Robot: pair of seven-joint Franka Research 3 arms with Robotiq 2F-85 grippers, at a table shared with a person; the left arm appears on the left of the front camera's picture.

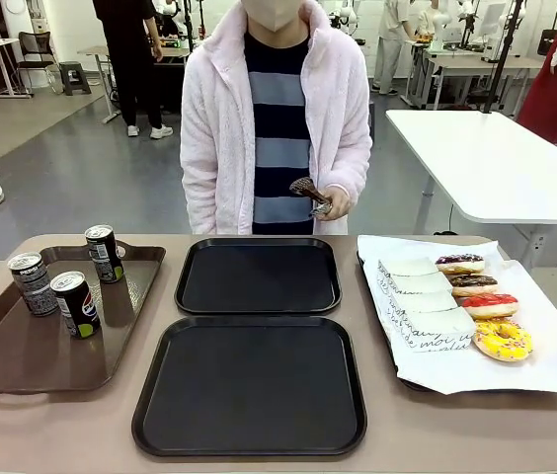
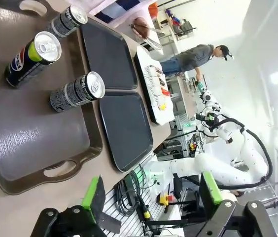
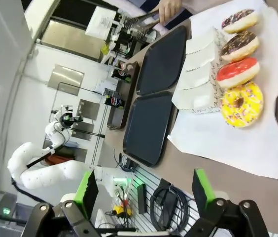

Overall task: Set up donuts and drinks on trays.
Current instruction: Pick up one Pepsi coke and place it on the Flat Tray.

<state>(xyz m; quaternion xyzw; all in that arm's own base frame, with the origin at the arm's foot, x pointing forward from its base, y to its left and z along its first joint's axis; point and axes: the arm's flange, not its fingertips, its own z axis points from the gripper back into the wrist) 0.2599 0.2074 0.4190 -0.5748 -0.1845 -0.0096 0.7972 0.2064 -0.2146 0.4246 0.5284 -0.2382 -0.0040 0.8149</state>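
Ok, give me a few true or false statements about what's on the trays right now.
1. Three cans stand on the brown tray. True.
2. Both black trays already hold donuts. False: both are bare.
3. Four donuts lie on the white paper. True.
4. The yellow donut lies nearest the person. False: it is at the end of the row nearest the robot's side.
5. The person's hand holds a can. False: it holds tongs.
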